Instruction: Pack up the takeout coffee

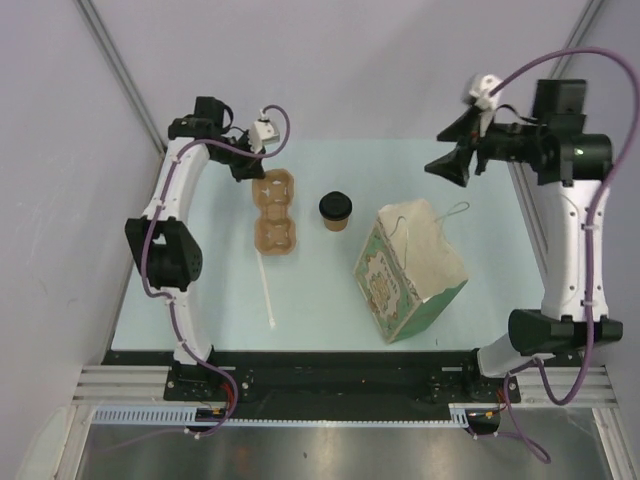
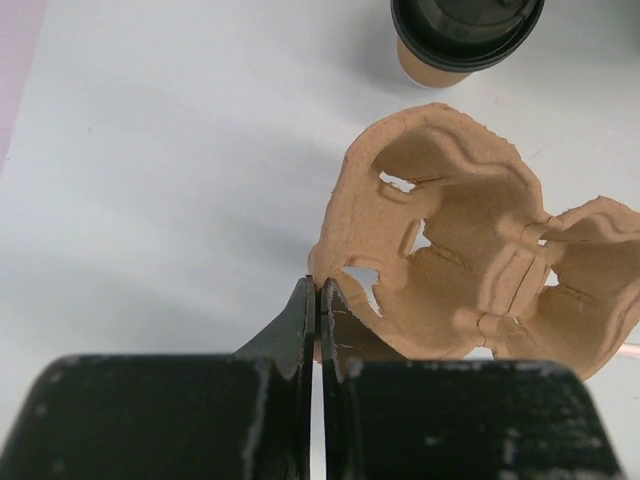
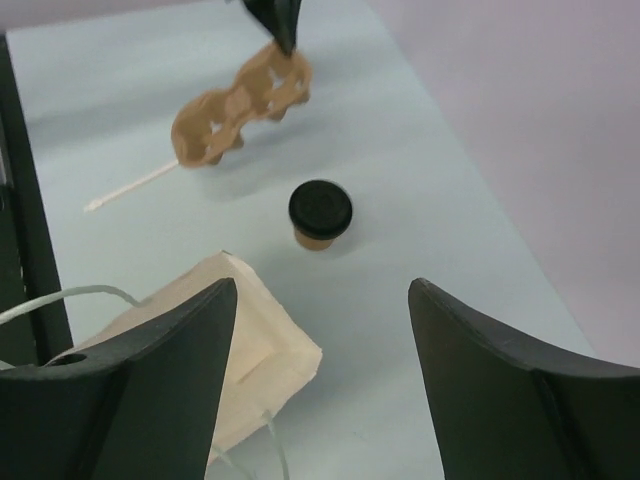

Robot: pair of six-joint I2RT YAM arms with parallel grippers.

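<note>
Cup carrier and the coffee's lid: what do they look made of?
The cup carrier looks like moulded paper pulp: matte tan, with rough, fibrous edges around its cut-outs. The lid is probably plastic: black and smooth, with a faint sheen and a crisp rim.

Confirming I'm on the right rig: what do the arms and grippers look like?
The left arm and right arm have white shells, black joints and purple cables. The left gripper and right gripper are black, with wedge-shaped fingers.
</note>
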